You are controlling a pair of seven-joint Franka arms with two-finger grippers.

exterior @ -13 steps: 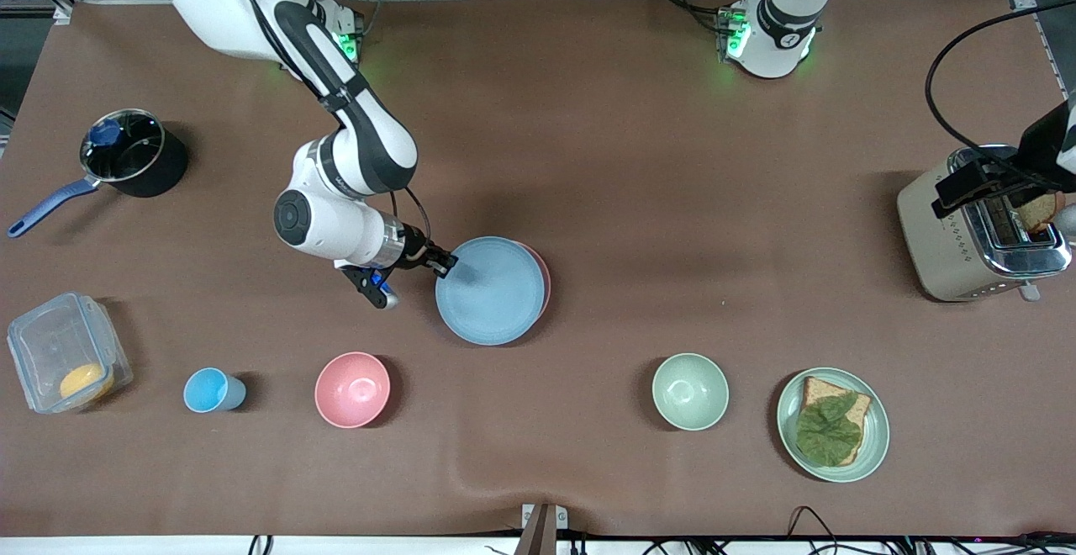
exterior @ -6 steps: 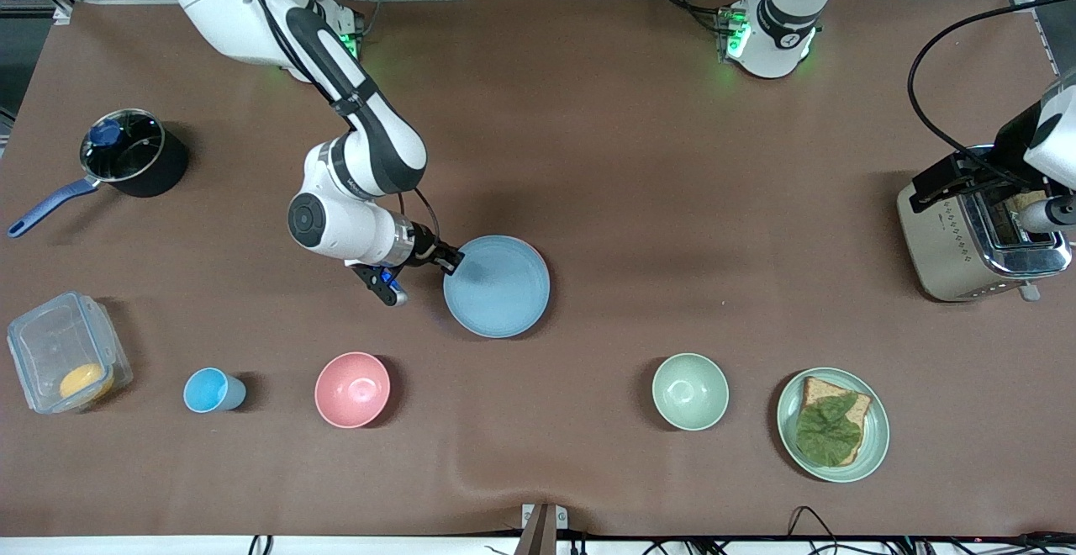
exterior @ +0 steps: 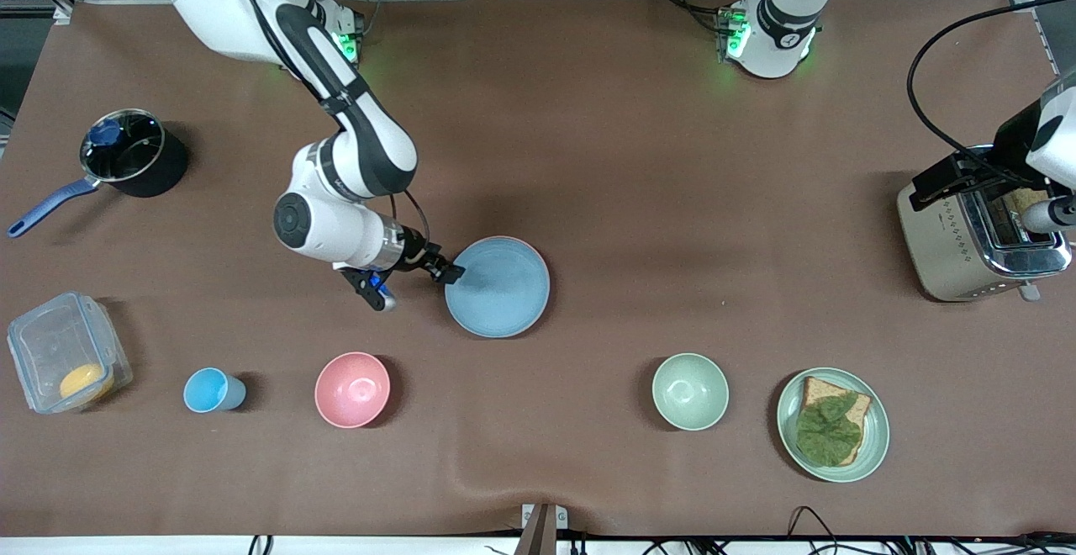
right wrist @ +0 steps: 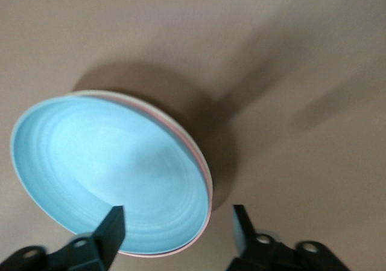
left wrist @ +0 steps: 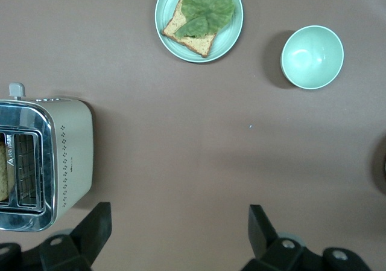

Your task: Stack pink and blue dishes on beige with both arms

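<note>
The light blue plate (exterior: 498, 287) lies on top of a stack in the middle of the table. In the right wrist view a thin pink rim (right wrist: 207, 173) shows under the blue plate (right wrist: 108, 174), and a pale cream edge (right wrist: 81, 93) shows below that. In the front view the pink and beige plates are hidden beneath the blue one. My right gripper (exterior: 450, 272) (right wrist: 178, 213) is open at the stack's edge toward the right arm's end and holds nothing. My left gripper (exterior: 1042, 210) (left wrist: 178, 223) hangs open and empty high above the toaster (exterior: 979, 231).
Nearer the camera sit a blue cup (exterior: 210, 390), pink bowl (exterior: 352, 389), green bowl (exterior: 690, 391) and green plate (exterior: 874, 446) with bread and a leaf. A lidded box (exterior: 65, 351) and a black pot (exterior: 134, 151) stand at the right arm's end.
The blue plate slid fully over the pink one and now lies flat. The right gripper let go and drew back slightly toward its end. The left arm shifted a little above the toaster.
</note>
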